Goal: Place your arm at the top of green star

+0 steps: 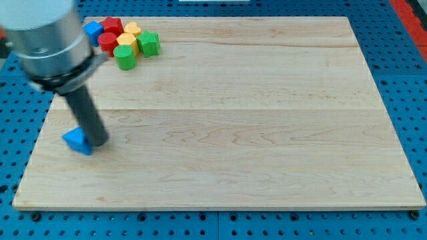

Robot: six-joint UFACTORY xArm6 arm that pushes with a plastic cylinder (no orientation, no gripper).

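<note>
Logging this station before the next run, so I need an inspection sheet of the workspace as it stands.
Surface: wooden board, bare apart from the blocks.
Job's things: green star in the cluster at the view's top left; my tip far below it, touching a lone blue block.
Clutter: green cylinder, red blocks, yellow blocks, second blue block, bunched together.
Jaws: none fitted.
Cables: nothing seen.
Surroundings: blue perforated base.

No readable text, label, brand, number or sign anywhere (neither on blocks nor on board).
</note>
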